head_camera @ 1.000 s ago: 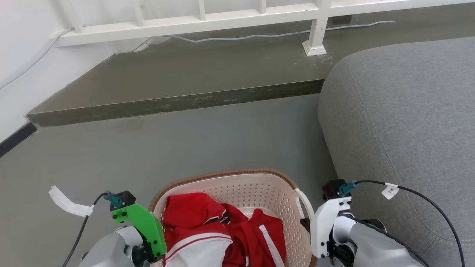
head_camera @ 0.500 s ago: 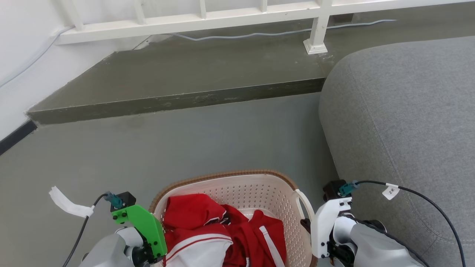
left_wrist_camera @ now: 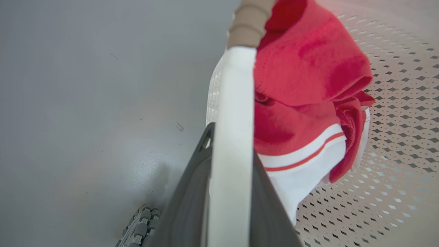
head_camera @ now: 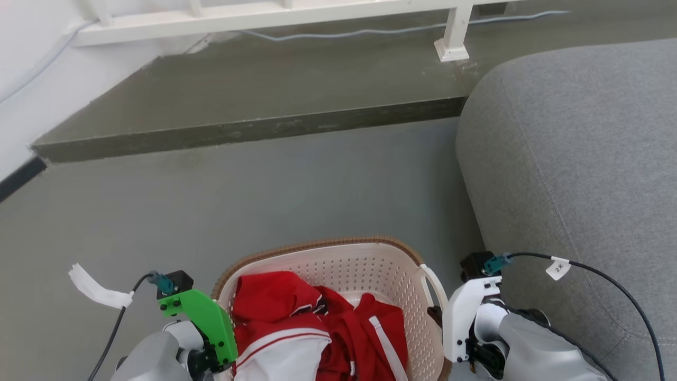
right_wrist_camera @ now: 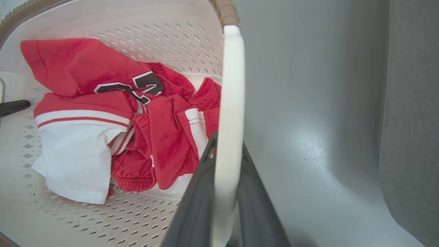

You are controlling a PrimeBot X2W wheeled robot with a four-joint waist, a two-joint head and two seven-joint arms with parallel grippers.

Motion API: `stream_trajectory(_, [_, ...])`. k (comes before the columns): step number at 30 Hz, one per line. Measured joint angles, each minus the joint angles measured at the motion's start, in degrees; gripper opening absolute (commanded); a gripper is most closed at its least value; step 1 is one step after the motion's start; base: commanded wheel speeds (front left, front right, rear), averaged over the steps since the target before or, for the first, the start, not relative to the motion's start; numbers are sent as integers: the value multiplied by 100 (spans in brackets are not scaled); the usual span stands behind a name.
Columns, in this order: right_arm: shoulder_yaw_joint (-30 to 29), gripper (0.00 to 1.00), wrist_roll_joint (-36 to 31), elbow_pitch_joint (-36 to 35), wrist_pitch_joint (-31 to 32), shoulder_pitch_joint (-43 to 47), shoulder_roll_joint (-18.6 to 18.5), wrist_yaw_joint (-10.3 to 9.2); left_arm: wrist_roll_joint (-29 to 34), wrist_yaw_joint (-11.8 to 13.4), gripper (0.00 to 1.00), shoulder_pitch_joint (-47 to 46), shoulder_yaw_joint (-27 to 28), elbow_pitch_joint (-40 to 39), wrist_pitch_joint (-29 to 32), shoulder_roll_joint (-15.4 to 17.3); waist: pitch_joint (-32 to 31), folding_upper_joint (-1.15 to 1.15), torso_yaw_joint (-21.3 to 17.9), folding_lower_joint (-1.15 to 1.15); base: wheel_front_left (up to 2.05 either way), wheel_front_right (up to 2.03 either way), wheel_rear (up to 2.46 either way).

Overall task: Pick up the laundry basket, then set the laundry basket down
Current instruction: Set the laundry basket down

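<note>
Left wrist view: the left gripper [left_wrist_camera: 230,147] is being shown with its two dark fingers closed narrowly on the white left loop handle [left_wrist_camera: 236,85] of the laundry basket [left_wrist_camera: 394,103], one finger on each side of the strap. The brown woven-look rim [left_wrist_camera: 248,20] is being seen just past the handle's far end, and grey floor [left_wrist_camera: 85,103] is lying to the left of the basket.

In the head view the basket [head_camera: 370,270] is being held between the two arms over the near part of the floor [head_camera: 264,196], well apart from the step edge [head_camera: 238,132] that bounds the floor at the far side. Whether its base is touching the floor cannot be told. Red and white garments [head_camera: 296,328] are being carried inside it, bunched toward its left wall.

In the right wrist view the right gripper [right_wrist_camera: 228,144] is being shown clamped the same way, its jaws pressed narrowly on the white right loop handle [right_wrist_camera: 233,68], with the garments [right_wrist_camera: 103,113] lying to that view's left.

At the floor's right edge, a grey upholstered sofa [head_camera: 582,159] is standing just beside the basket and the right arm.
</note>
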Motion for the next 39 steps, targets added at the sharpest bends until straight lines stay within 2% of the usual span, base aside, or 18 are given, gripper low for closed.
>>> stream_trajectory(18, [-15,0,15,12,-249,-567,-89,0,15,0,0,-422,-57,-177,-301,21,859,0,7,0,0,0,0])
stream_trajectory(29, [-40,0,-46,3,-611,-1157,-145,-1,87,9,0,-940,-49,-344,-701,78,1694,0,25,0,0,0,0])
stream_trajectory(39, [-52,0,-200,-40,-1027,-1646,-188,-60,163,119,0,-1436,-47,-466,-1021,135,2504,0,47,1,0,0,0])
